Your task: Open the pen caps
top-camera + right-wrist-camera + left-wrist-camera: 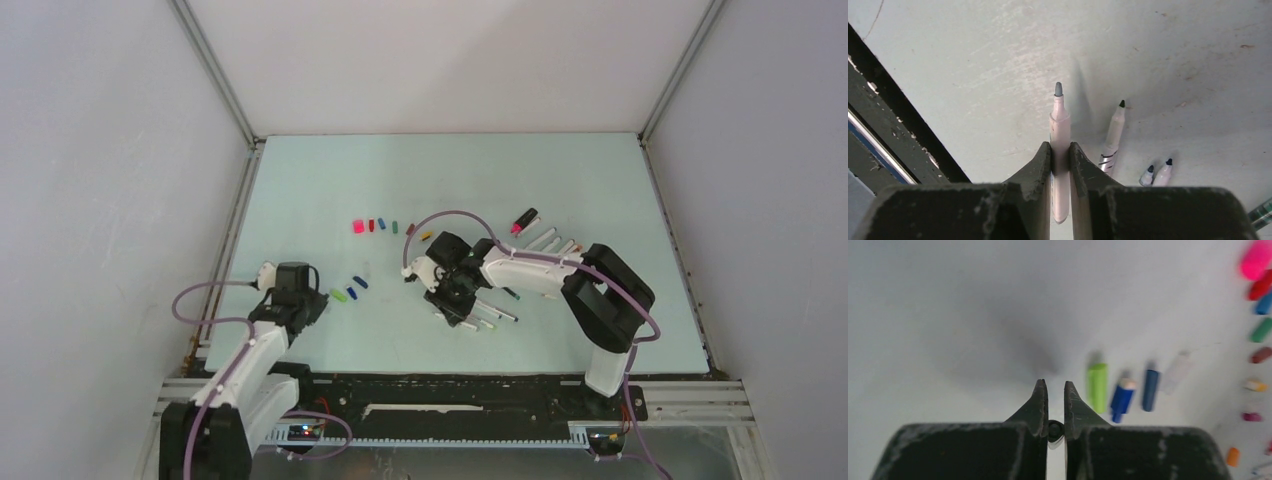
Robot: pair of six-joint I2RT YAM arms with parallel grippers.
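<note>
My right gripper (1060, 146) is shut on a pale pen (1059, 120) whose bare grey tip points away from the jaws; no cap is on it. In the top view this gripper (447, 300) hovers over several uncapped pens (495, 315) lying near the table's front. My left gripper (1056, 386) is shut on a small dark pen cap, and it sits low at the left (318, 300). Just right of it lie loose pen caps: a green cap (1097, 387), a blue cap (1122, 397) and a dark blue cap (1150, 389). A fat pink cap (357, 227) heads a row of small coloured caps (394, 226).
A black highlighter with a pink end (524, 220) and several more pens (545, 238) lie behind the right arm. Uncapped pens (1113, 135) rest on the table beside the right jaws. The black front rail (893, 125) runs close on that gripper's left. White walls enclose the table.
</note>
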